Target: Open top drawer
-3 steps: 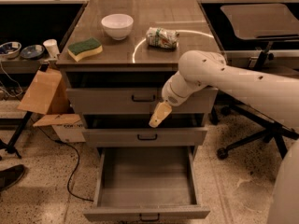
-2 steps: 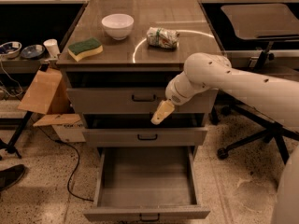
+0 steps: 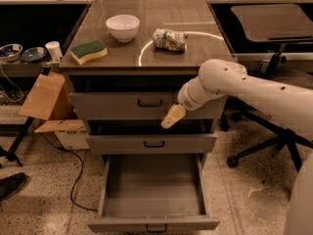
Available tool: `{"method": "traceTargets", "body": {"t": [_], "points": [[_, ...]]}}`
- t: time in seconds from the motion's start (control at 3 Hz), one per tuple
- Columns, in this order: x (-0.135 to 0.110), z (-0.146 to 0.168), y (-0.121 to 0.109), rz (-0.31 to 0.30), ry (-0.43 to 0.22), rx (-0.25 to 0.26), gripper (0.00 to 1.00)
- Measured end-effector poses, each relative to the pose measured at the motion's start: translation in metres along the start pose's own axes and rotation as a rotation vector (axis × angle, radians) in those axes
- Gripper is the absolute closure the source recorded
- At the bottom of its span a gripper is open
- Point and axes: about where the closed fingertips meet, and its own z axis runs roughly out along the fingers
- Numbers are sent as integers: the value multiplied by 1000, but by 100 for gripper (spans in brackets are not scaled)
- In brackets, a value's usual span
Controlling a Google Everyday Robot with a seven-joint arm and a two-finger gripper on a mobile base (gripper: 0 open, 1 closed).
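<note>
Nearest me the bottom drawer gapes fully out, and above it the middle drawer sits a little proud. The claw hangs just under the tabletop's front edge, toward the right front corner, at the lower edge of the top drawer. I cannot tell whether it is released or clenched. That drawer lies right beneath the front edge, and its black handle is under the edge's middle, up and left of the claw and apart from it. My worry is that a straight push from here meets bare panel or skids off the bar. Dropping lower, the wrist could catch the middle drawer's lip. A sharp pull could also jolt the tabletop and shift the sponge, the bowl and the crumpled packet behind.
</note>
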Motion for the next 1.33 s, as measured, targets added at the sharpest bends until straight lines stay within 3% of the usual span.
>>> {"method": "traceTargets", "body": {"t": [0.33, 0.67, 1.0, 1.33], "points": [[0, 8, -4, 2, 16, -37, 0], [3, 20, -7, -19, 62, -113, 0], [14, 13, 6, -56, 148, -204, 0], [13, 11, 5, -56, 148, -204, 0]]}}
